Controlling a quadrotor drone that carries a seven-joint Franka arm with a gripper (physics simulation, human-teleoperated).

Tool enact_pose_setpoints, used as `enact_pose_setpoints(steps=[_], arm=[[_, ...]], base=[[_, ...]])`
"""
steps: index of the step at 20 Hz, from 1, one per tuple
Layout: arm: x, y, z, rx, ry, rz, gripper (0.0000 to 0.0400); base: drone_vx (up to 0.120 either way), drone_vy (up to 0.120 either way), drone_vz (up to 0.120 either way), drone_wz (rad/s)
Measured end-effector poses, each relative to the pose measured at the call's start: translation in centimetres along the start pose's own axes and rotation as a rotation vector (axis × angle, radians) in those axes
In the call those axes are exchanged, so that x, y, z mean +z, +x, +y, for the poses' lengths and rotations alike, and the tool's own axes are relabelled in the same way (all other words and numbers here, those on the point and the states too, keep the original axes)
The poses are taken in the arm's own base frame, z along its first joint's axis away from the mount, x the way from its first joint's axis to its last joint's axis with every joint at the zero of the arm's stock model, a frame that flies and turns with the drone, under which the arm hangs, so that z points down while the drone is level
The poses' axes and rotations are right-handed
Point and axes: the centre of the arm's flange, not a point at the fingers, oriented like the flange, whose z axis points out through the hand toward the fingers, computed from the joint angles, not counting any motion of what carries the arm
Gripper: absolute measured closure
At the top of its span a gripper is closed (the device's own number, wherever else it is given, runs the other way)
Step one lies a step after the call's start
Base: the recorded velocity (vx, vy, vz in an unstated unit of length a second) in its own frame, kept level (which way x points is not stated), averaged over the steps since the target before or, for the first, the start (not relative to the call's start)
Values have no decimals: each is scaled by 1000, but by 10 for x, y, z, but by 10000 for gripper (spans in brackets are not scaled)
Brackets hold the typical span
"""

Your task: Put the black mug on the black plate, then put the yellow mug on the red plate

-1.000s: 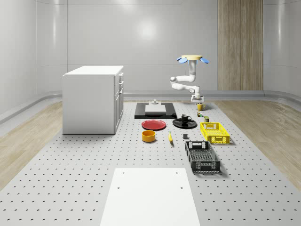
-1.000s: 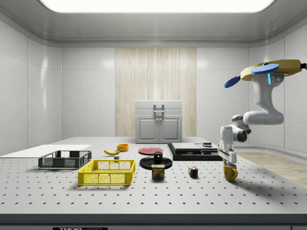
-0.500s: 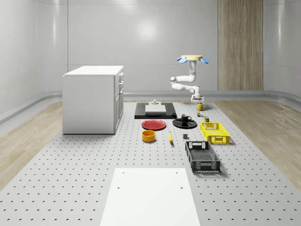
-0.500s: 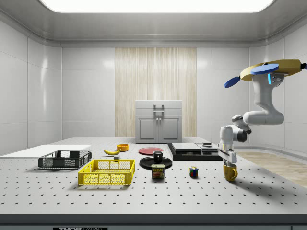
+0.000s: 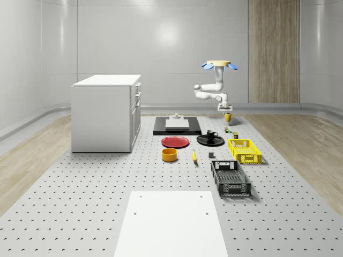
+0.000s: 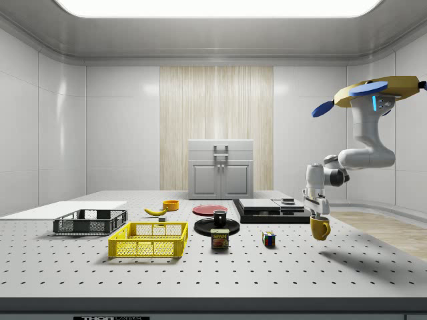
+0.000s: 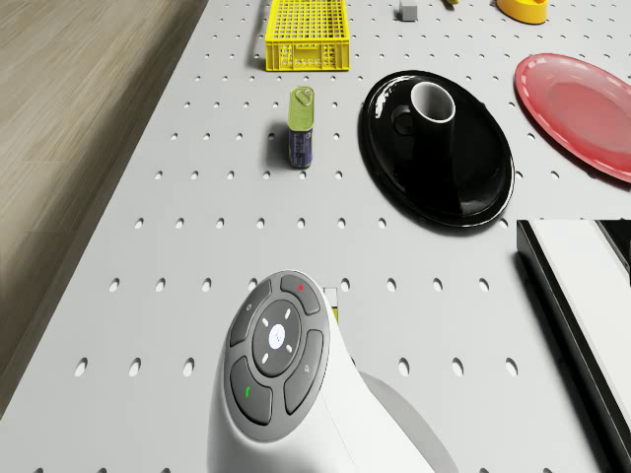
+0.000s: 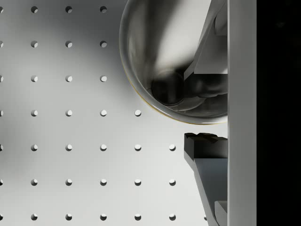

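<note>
1. Yellow mug (image 6: 320, 228), a glossy rounded cup, hangs clear of the perforated grey worktop (image 6: 280, 267), pinched by its rim in the end effector (image 6: 317, 212), one finger inside the cup and one outside, as the wrist view shows (image 8: 207, 80).
2. Gripping the rim keeps the cup upright, ready to be set down flat on a plate.
3. The drone (image 6: 373, 93) hovers above and behind the end effector, over the worktop's far end beside the wood floor.
4. The black mug (image 7: 429, 113) already stands on the glossy black plate (image 7: 473, 187), so that half of the task looks done.
5. The round red plate (image 7: 582, 103), the goal, lies beyond the black plate from the end effector.
6. A small tin can (image 7: 302, 123) and a colour cube (image 6: 268, 239) sit near the end effector; the yellow mesh basket (image 6: 148, 240) is farther off.
7. As I judge it, the black mug on its plate stands nearest the carry path; the lift should clear it.
</note>
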Motion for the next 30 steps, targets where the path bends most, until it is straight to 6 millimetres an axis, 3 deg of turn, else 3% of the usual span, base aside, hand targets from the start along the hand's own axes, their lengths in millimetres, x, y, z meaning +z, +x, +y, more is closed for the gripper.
enact_pose_setpoints(steps=[6, 13, 30], arm=[[-7, 0, 0, 0, 0, 0, 290], [-9, 0, 0, 0, 0, 0, 290], [-10, 0, 0, 0, 0, 0, 290]], base=[[0, 0, 120, 0], [109, -120, 120, 0], [120, -120, 2, 0]])
